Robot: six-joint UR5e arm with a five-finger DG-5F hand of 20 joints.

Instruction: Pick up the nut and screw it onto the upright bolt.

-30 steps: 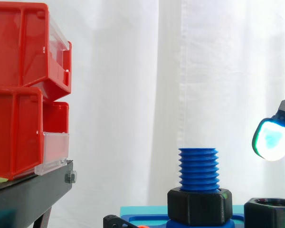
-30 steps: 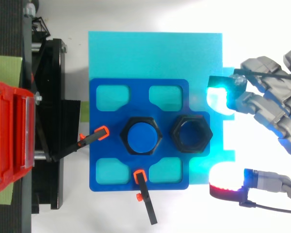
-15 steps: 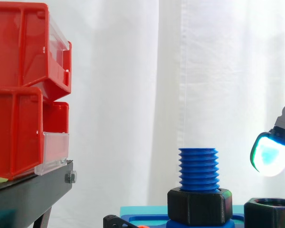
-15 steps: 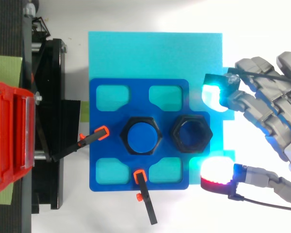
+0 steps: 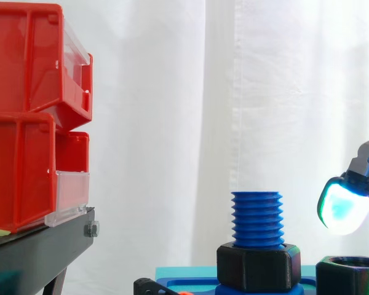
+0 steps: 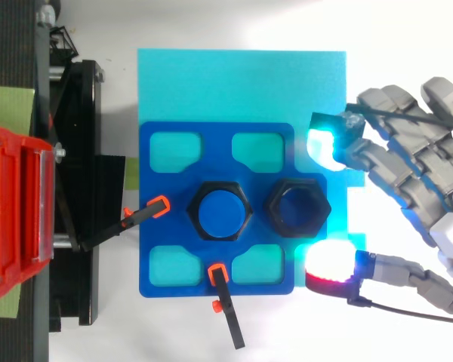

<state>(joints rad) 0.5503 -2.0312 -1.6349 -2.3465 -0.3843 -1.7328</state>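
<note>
**Side view.** The blue bolt [image 5: 256, 219] stands upright with its thread exposed. A black hex collar [image 5: 258, 267] surrounds its foot. The nut [image 5: 349, 275], black and hexagonal, sits just beside the collar; the lower and right edges of the view cut it off, so only its upper part shows. Of the robot hand [image 5: 364, 161], one pad [image 5: 339, 209] shows, glowing cyan-green, above the nut and clear of it; the rest is cut off at the right edge. Two red bins [image 5: 24, 117] are stacked on a black stand [image 5: 43, 246] at the left, in front of a white curtain [image 5: 172, 123]. No print on the bins' clear fronts can be made out.

**Top view.** A blue plate [image 6: 158, 264] lies on a cyan sheet [image 6: 241, 83]. The bolt [image 6: 221, 212] stands at the plate's centre. The nut [image 6: 319, 205] rests flat near the plate's right edge, bore up. The robot hand [image 6: 415, 173] is open and holds nothing. Its fingers are spread, with a cyan pad [image 6: 321, 147] beyond the nut's upper right and a red-white pad [image 6: 331, 264] at the plate's lower right corner. Neither pad touches the nut. Two orange-tipped clamps [image 6: 147, 213] reach in over the plate's left and lower edges.
</note>
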